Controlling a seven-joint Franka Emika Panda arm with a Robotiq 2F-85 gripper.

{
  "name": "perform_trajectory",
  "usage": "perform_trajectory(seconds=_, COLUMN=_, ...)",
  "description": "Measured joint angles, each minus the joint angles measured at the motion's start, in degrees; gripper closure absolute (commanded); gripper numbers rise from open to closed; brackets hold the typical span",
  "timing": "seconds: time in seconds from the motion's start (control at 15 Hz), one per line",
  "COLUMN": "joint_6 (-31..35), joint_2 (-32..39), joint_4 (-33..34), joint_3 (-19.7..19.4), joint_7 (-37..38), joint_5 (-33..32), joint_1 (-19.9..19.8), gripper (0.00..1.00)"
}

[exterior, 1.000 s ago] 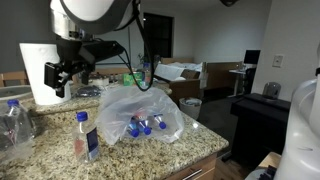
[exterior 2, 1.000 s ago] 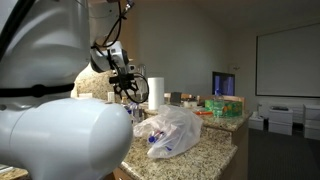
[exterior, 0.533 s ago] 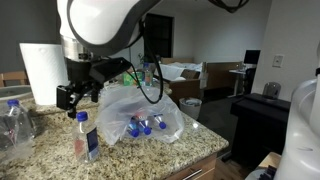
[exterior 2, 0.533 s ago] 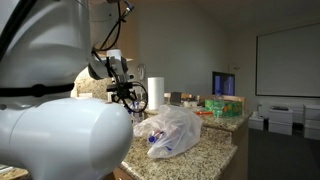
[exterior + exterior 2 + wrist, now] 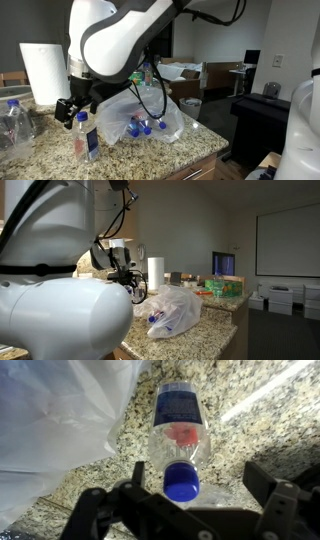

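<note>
My gripper (image 5: 72, 108) is open and hangs just above an upright clear plastic bottle (image 5: 85, 138) with a blue cap on the granite counter (image 5: 150, 155). In the wrist view the bottle (image 5: 180, 435) stands below me, its blue cap (image 5: 181, 481) between the open fingers (image 5: 205, 485), nearer one finger. A clear plastic bag (image 5: 140, 110) holding several blue-capped bottles lies right beside it; the bag also shows in an exterior view (image 5: 170, 312) and at the wrist view's edge (image 5: 60, 420). The gripper shows in an exterior view (image 5: 127, 277) above the counter.
A paper towel roll (image 5: 42, 72) stands at the back of the counter, also in an exterior view (image 5: 155, 272). More clear bottles (image 5: 14, 122) stand at the counter's end. A green box (image 5: 222, 286) and clutter sit farther along. The counter edge (image 5: 200, 160) is close by.
The arm has swung down and toward the upright bottle; the gripper dropped from up near the paper towel roll to just over the bottle's cap. The jaws stayed open.
</note>
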Motion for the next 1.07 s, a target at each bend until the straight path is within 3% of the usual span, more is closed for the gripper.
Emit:
perform_trajectory(seconds=0.13, joint_6=3.5, joint_2=1.1, joint_4=-0.2, joint_3=-1.1, joint_7=3.2, joint_5=-2.7, joint_1=0.0, gripper=0.01)
perform_trajectory(seconds=0.2, joint_6=4.9, joint_2=1.7, joint_4=-0.2, joint_3=-1.5, joint_7=4.8, joint_5=-4.3, joint_1=0.0, gripper=0.26)
perform_trajectory(seconds=0.33, joint_6=7.1, joint_2=2.6, joint_4=-0.1, joint_3=-2.1, joint_7=7.5, joint_5=-6.8, joint_1=0.1, gripper=0.28)
perform_trajectory(seconds=1.0, joint_6=8.9, joint_2=3.9, joint_4=2.0, joint_3=-2.2, joint_7=9.2, joint_5=-8.4, joint_1=0.9, gripper=0.93)
perform_trajectory(seconds=1.07, joint_6=8.9, joint_2=3.9, joint_4=2.1, joint_3=-2.2, joint_7=9.2, joint_5=-8.4, joint_1=0.9, gripper=0.51)
